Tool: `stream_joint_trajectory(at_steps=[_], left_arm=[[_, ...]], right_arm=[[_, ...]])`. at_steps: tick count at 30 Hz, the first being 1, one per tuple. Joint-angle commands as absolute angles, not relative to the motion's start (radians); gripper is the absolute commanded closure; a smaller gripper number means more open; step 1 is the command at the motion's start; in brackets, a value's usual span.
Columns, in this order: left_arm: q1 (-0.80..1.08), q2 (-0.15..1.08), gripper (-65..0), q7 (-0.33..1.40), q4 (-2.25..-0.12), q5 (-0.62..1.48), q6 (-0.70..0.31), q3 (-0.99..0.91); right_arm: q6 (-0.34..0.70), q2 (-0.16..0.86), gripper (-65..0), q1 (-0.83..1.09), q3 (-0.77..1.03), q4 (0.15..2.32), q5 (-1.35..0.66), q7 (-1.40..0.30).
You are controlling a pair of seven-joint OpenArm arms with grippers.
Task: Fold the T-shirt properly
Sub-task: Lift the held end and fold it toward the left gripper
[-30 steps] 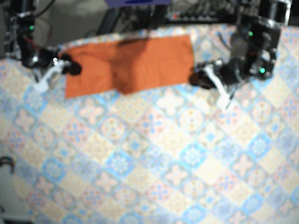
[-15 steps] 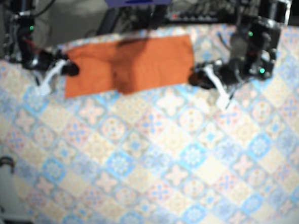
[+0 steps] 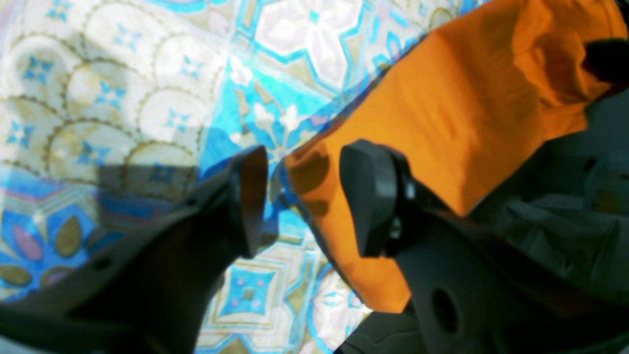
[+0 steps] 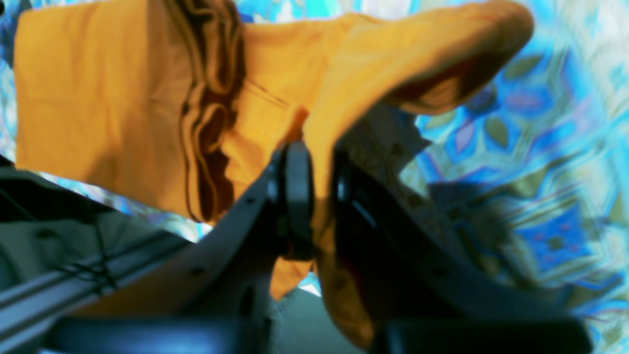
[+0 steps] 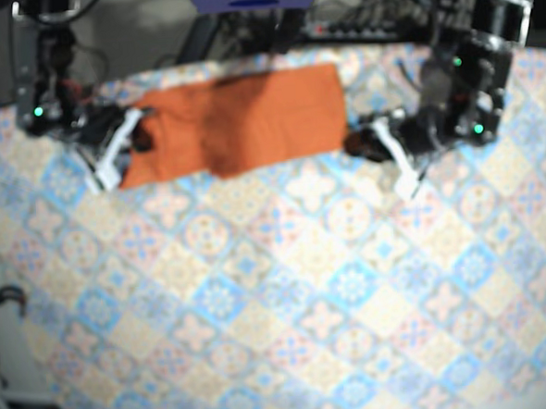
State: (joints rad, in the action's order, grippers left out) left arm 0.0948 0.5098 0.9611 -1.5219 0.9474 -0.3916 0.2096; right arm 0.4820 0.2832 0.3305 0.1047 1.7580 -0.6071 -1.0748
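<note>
One T-shirt point(image 4: 98, 98) corner in the right hand point(image 4: 319, 169).

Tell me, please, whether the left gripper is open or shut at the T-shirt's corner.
Open. The left wrist view shows the left gripper with its jaws apart, a corner of the orange T-shirt lying between them, unclamped.

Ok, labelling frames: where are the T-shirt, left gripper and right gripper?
T-shirt point(image 5: 249, 113): base view, middle of cloth.
left gripper point(image 3: 304, 196): left wrist view, between its fingertips.
right gripper point(image 4: 319, 196): right wrist view, between its fingertips.
</note>
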Motion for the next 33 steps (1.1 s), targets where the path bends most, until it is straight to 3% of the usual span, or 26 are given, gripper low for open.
stream_joint_trajectory(at_steps=[1,15,33], left_arm=[[0.081,0.522,-27.2,0.949,-1.535,0.964,-0.398,0.200],[0.081,0.536,-27.2,0.952,-1.535,0.963,-0.397,0.205],[0.082,0.533,-27.2,0.952,-1.474,0.961,-0.397,0.208]], right_arm=[[0.487,0.292,0.0,0.334,0.097,1.791,-0.610,-1.064],[0.486,0.225,0.0,0.369,0.002,1.896,-0.535,-1.064],[0.344,0.197,0.0,0.361,-0.205,1.917,-0.535,-1.030]])
